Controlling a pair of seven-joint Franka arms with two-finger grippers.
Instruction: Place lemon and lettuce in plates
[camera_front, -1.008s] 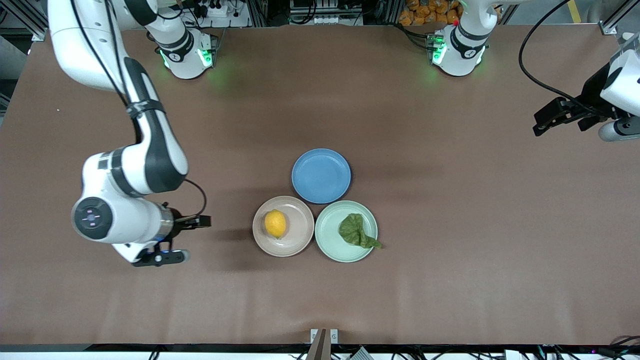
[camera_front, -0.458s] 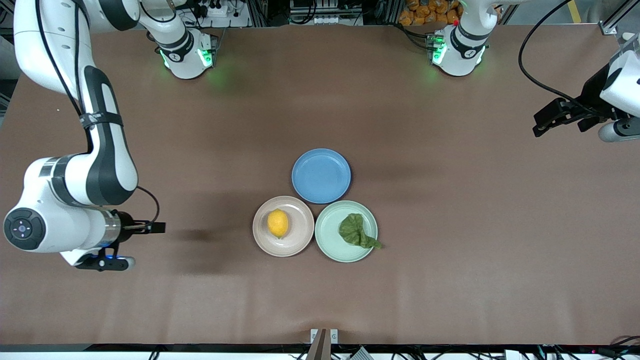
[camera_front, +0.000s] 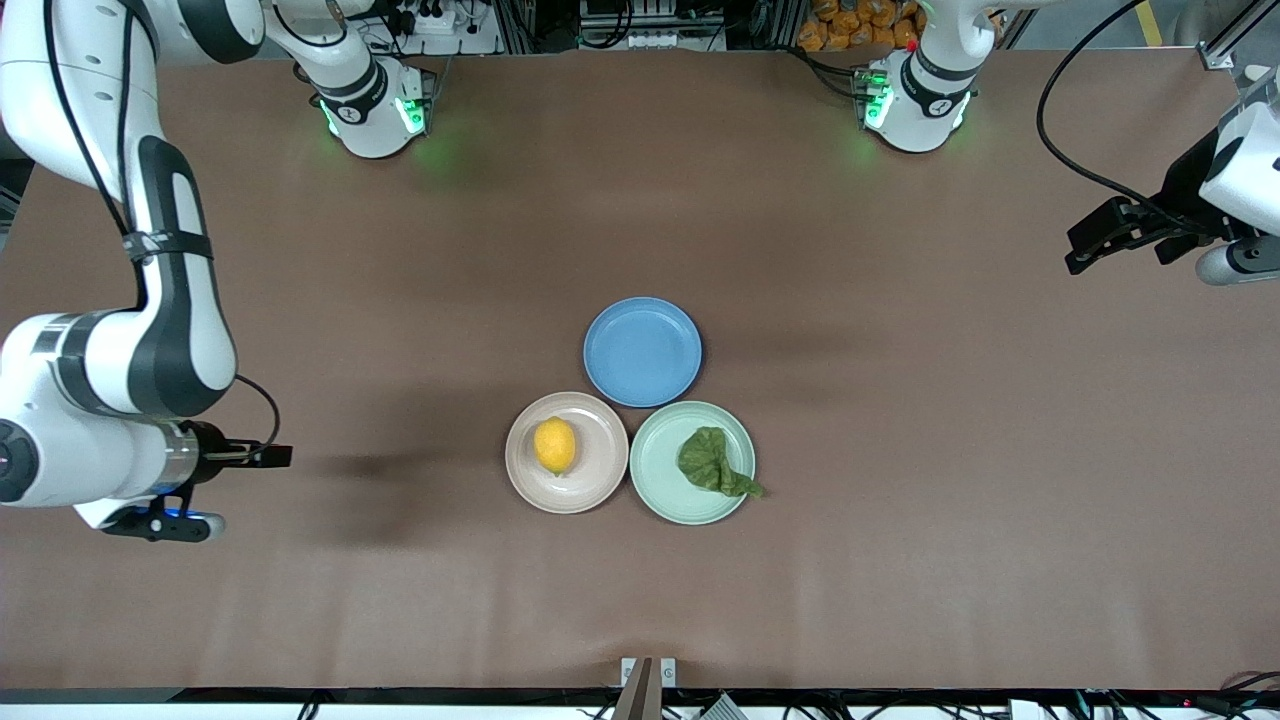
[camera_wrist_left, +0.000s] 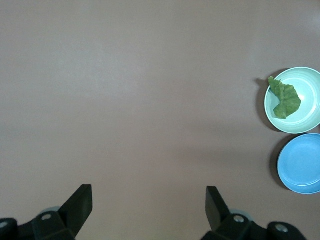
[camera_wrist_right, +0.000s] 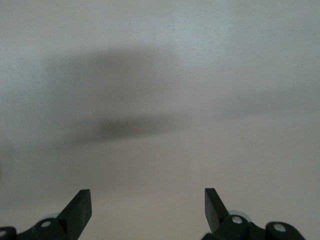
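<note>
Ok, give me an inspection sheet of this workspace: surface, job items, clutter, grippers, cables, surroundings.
Surface: brown table, flat, faint creases.
Job's things: small oval yellow lemon in the round beige-pink plate; dark-green wrinkly lettuce leaf in the round mint-green plate, its tail over the rim.
Clutter: round blue plate, nothing in it.
Grippers: left gripper open, over the left arm's end; right gripper open, over the right arm's end; neither holds anything.
Cables: black cable looping to the left arm.
Surroundings: metal frame and orange items past the bases.
</note>
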